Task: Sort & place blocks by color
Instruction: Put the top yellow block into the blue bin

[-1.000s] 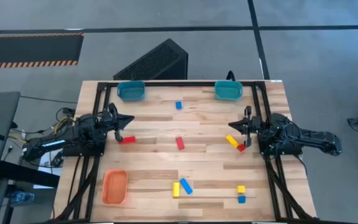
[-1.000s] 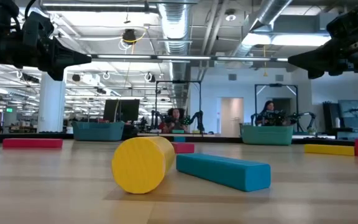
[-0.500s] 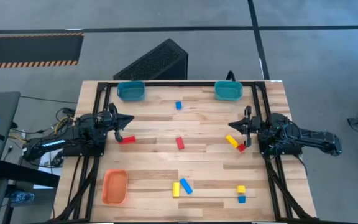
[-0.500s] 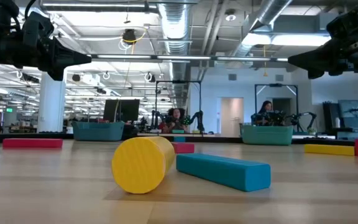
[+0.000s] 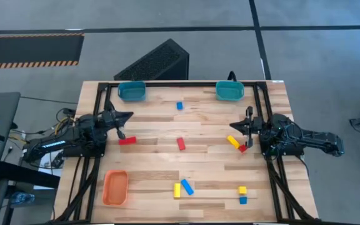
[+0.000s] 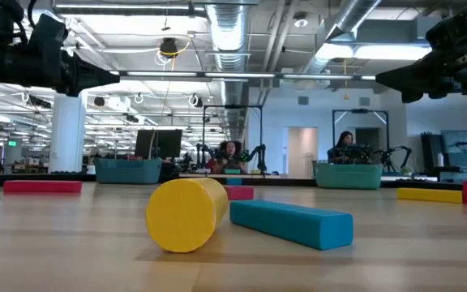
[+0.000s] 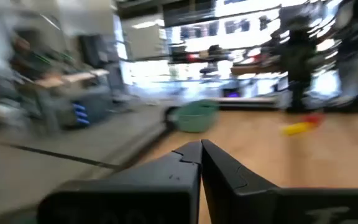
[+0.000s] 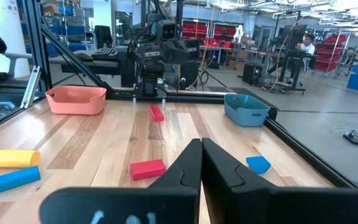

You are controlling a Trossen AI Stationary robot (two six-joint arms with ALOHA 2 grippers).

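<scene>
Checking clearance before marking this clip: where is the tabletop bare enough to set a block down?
Bare wood lies between the orange tray and the yellow and blue pair, and between the two teal trays. Crowded by the right gripper.

2 dark arms, pointed blk fingers (image 8: 213,165)

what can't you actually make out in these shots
- Inside of the orange tray: high view, too small to tell whether a block lies in it.
- Left wrist view: motion blur smears the table; the yellow block is only a streak.
- Red block by the right gripper: high view, partly hidden under the arm.
- Low view: the yellow cylinder hides the table behind it.
</scene>
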